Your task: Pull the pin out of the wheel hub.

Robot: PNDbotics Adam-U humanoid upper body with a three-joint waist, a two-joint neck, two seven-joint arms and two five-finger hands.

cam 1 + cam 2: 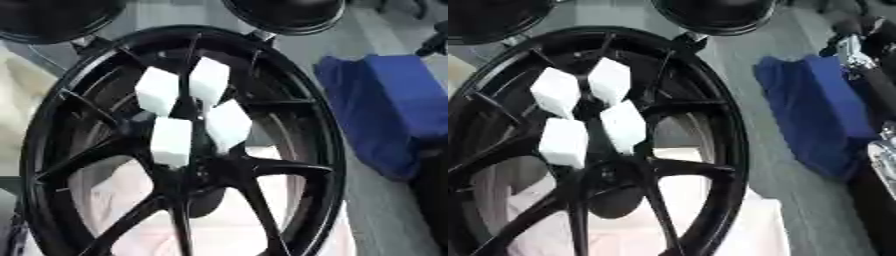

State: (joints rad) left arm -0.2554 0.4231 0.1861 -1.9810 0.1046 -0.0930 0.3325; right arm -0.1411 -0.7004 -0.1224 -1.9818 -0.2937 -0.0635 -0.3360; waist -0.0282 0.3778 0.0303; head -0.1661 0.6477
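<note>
No robot hand is seen in the left eye view; in the right eye view only dark arm parts with silver joints (859, 50) are seen at the right edge, so whether either robot hand is spread, curled or clamped on anything cannot be told. The black wheel (179, 145) is lying flat, facing the camera, probably so the hub is presented for reaching. Four white block-shaped pins (188, 115) are seen plugged into the hub, clustered round the centre and sticking out toward the camera: two upper ones side by side, two lower ones below them. None is judged pulled yet. A blue cloth (385, 105) is laid to the right of the wheel, apart from it. Pale padding (227, 235) is seen under and behind the spokes, likely as protection for the rim.
</note>
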